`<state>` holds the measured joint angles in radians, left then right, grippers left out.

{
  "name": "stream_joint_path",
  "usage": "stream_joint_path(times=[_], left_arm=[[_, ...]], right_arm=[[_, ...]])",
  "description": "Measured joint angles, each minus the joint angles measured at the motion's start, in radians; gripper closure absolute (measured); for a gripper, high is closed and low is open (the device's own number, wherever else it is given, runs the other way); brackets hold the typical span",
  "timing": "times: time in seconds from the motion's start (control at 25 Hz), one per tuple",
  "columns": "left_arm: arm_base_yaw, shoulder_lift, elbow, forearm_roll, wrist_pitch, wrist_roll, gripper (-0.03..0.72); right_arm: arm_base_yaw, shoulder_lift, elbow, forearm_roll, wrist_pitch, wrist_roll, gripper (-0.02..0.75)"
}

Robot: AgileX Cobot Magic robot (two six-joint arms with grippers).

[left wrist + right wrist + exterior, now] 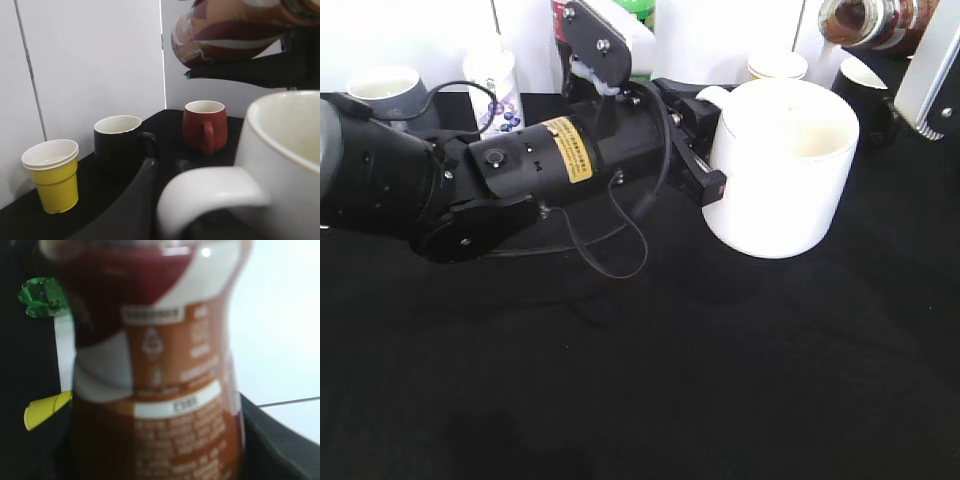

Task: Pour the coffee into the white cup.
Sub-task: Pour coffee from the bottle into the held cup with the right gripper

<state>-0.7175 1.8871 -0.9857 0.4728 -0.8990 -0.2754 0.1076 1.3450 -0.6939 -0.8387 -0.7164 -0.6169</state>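
Observation:
The white cup (785, 175) is held right of centre above the black table. My left gripper (710, 140) is shut on its loop handle (210, 192), and the cup's wall fills the right of the left wrist view (285, 150). The coffee bottle (870, 20) lies tilted on its side, high above and behind the cup's right rim, with its neck towards the cup. My right gripper (920, 55) is shut on it. The bottle also shows at the top of the left wrist view (230, 30) and fills the right wrist view (165, 340). I see no liquid stream.
A black mug (865, 95), a yellow paper cup (777, 68) and a red mug (205, 125) stand behind the white cup. A grey mug (390, 90) and a white bottle (495, 90) stand at the back left. White walls close the back.

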Motion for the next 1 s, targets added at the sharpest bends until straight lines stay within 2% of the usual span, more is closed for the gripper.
stream_joint_path(times=[1.0], left_arm=[[0.0, 0.0, 0.0, 0.015, -0.009, -0.004, 0.615]], right_arm=[[0.0, 0.0, 0.0, 0.008, 0.001, -0.071, 0.225]])
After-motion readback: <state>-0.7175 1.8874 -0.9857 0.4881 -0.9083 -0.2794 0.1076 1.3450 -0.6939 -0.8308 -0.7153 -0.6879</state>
